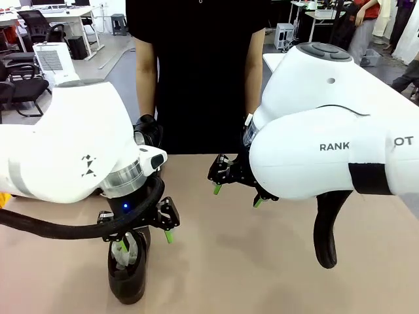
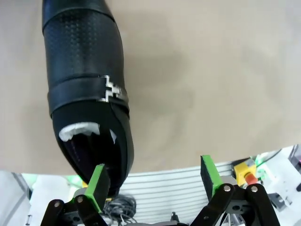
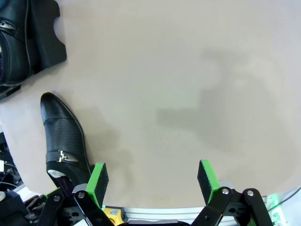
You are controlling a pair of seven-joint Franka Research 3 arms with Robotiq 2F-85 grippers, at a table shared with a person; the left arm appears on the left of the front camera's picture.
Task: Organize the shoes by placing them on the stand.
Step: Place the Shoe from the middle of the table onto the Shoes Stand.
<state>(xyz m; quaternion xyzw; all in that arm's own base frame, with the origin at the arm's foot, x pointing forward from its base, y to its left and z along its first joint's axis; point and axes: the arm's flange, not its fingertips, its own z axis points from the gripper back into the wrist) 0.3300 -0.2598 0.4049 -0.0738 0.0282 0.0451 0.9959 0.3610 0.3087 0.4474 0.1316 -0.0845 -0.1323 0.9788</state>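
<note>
Shoe (image 2: pixel 87 70) lies on the near left of the surface (image 2: pixel 211 84), under the left gripper (image 2: pixel 153 183), jaws wide and empty. Glossy stiff leather, likely slippery; paper-stuffed collar offers best hold. Right gripper (image 3: pixel 150 186) likewise wide, empty.

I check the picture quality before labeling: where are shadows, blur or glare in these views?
Front view: the big white arms close to the camera hide much of the table. Left wrist view: the shoe is sharp, with soft highlights on its leather; a faint shadow lies beside it; wide-angle bending shows at the table edge. Right wrist view: soft grey shadows lie on the table; the left hand's shoe is sharp.
</note>
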